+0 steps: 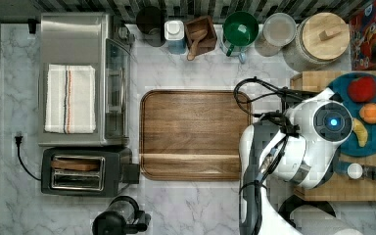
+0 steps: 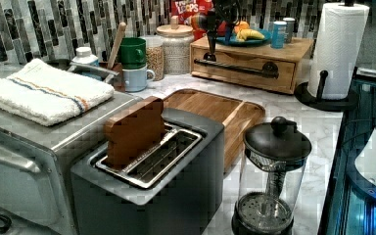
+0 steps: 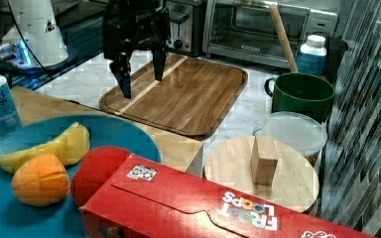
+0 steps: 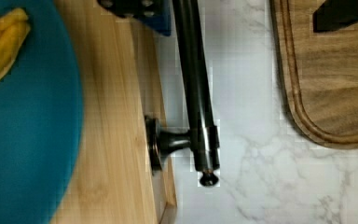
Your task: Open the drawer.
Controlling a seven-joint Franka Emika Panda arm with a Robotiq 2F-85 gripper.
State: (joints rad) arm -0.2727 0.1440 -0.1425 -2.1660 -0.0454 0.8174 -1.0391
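Black bar handle fills the wrist view, the drawer flush behind it, unopened. Left view: the gripper hangs at the handle's far end. Right view: its fingers stand spread, gripping nothing. Closing on the handle and pulling remain.

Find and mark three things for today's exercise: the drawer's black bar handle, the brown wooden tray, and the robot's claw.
Drawer handle [image 2: 235,68]: left view, middle of the black bar.
Wooden tray [image 1: 193,132]: top view, bare centre of its floor.
Claw [image 3: 141,79]: right view, midway between its open fingertips.
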